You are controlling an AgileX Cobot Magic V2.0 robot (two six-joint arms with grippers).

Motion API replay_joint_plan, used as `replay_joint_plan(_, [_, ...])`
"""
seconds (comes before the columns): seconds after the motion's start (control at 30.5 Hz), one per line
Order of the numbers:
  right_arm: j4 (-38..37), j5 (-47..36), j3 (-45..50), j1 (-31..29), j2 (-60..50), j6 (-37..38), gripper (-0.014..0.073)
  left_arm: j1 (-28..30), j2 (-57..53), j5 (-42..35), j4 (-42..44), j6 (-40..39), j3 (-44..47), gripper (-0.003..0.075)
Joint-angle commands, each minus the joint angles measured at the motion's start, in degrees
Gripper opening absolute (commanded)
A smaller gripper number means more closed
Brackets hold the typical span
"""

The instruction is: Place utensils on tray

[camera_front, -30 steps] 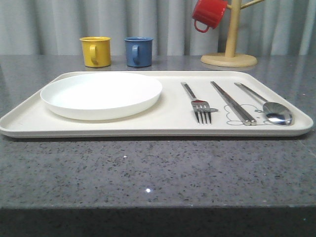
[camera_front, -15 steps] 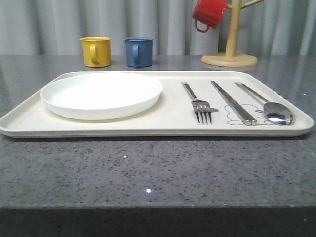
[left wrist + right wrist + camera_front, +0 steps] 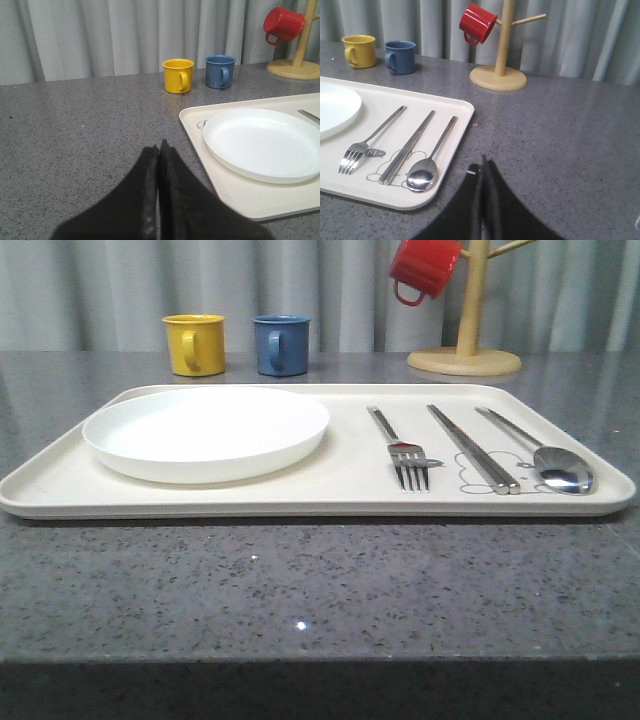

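Task looks done: silver four-tined fork, flat steel chopsticks & oval-bowled spoon lie side by side, right half of front frame, on cream rectangular tray. Left gripper & right gripper both pinched closed, empty, off-tray. Next: nothing but staying clear.

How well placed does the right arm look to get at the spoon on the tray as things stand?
Probably well placed. The spoon lies nearest the tray's right edge, beside the shut right gripper, with bare counter between them and the chopsticks on its far side.
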Motion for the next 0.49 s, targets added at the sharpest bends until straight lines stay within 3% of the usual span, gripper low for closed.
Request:
replay_joint_plan(0.0, [-0.4, -4.2, -1.4, -0.2, 0.7, -0.4, -0.0067, 0.6, -1.4, -6.1, 0.2, -0.6, 0.4, -0.0018])
replay_joint_plan(0.23, [-0.4, -4.2, -1.4, -0.2, 0.7, -0.4, -0.0067, 4.9, -6.9, -9.6, 0.7, -0.6, 9.0, -0.0018])
replay_joint_plan(0.46, [-0.4, -4.2, -1.4, -0.2, 0.7, -0.4, -0.0067, 5.4, -7.3, -21.4, 0.7, -0.6, 19.2, -0.0018])
